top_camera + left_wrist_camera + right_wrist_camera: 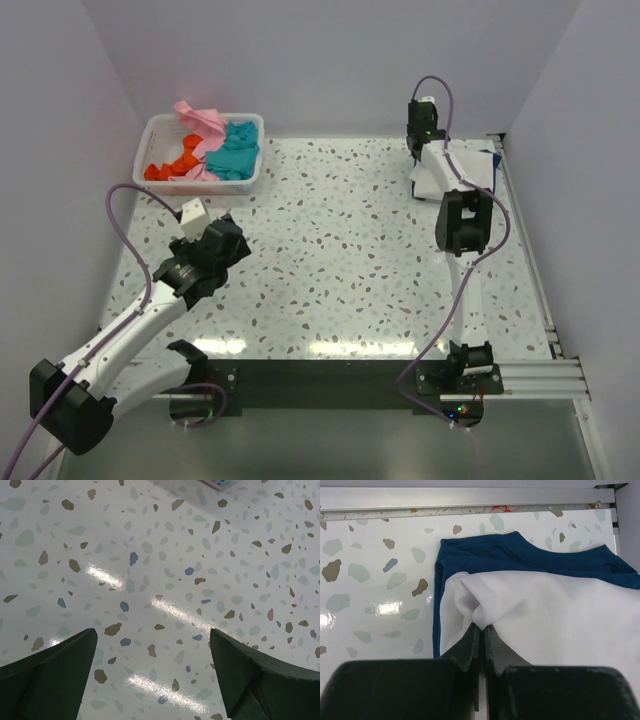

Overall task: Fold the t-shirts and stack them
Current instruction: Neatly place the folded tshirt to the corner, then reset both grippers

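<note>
A folded white t-shirt (555,610) lies on top of a folded navy blue t-shirt (490,555) at the far right of the table; both show partly in the top view (432,180). My right gripper (482,629) is shut on a pinched fold of the white t-shirt. Pink (200,118), teal (236,152) and orange (168,168) t-shirts lie crumpled in the basket. My left gripper (152,660) is open and empty above bare table, at the left in the top view (215,250).
A white slotted plastic basket (158,128) stands at the back left. A metal rail (460,497) runs along the table's edge just beyond the stacked shirts. Grey walls close the left, back and right sides.
</note>
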